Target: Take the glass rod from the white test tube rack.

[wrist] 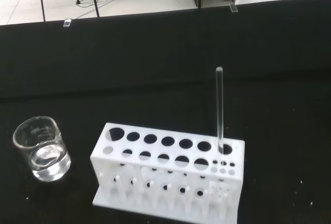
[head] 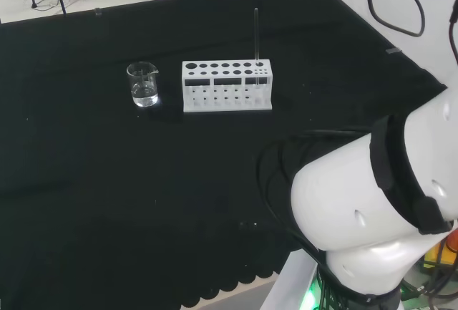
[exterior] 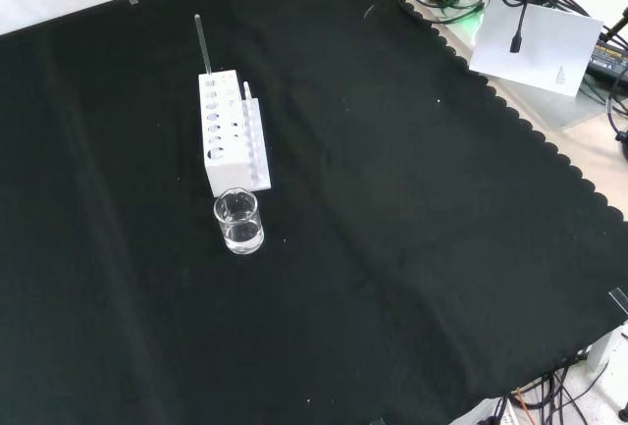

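Step in hand, as judged: approach to the glass rod; no contact made. Finger state: cannot tell.

In the head view, the arm's white links (head: pixel 372 217) lie nearest, at 5 o'clock. Farther out, near centre, stands the white test tube rack (head: pixel 227 85), with a beaker (head: pixel 143 84) at its 9 o'clock, apart from it.

The glass rod (head: pixel 256 34) stands near upright in a large hole at the rack's 3 o'clock end and rises well above the rack top.

Procedure:
1. Bring the hand to the exposed upper rod.
2. Pinch it above the rack top.
3. Withdraw it along its own axis; side load may tip the rack.
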Controlling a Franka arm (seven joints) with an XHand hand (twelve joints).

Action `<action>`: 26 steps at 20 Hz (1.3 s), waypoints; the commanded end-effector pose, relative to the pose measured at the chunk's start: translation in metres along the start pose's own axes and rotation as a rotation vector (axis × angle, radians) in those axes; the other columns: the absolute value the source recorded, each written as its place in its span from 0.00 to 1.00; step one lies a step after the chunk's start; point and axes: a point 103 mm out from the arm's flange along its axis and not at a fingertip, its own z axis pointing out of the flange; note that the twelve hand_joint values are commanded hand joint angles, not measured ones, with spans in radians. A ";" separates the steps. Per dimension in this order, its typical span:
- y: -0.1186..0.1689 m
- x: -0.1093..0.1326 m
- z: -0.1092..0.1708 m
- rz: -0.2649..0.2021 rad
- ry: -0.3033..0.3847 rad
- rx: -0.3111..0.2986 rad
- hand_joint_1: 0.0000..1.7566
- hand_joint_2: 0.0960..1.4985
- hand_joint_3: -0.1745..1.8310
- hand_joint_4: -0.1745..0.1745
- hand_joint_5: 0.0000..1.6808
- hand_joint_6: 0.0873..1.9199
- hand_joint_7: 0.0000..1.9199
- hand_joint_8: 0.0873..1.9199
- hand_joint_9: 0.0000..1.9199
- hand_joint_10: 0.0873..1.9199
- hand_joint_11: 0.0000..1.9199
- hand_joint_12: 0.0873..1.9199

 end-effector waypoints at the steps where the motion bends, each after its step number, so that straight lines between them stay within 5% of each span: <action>1: 0.040 -0.013 0.009 -0.024 -0.008 0.006 0.35 0.80 0.00 0.11 0.03 0.00 0.00 0.26 0.00 0.39 0.00 0.66; 26: 0.136 -0.057 0.086 -0.040 0.004 0.103 0.34 0.81 0.00 0.07 0.07 0.00 0.01 0.41 0.02 0.43 0.00 0.68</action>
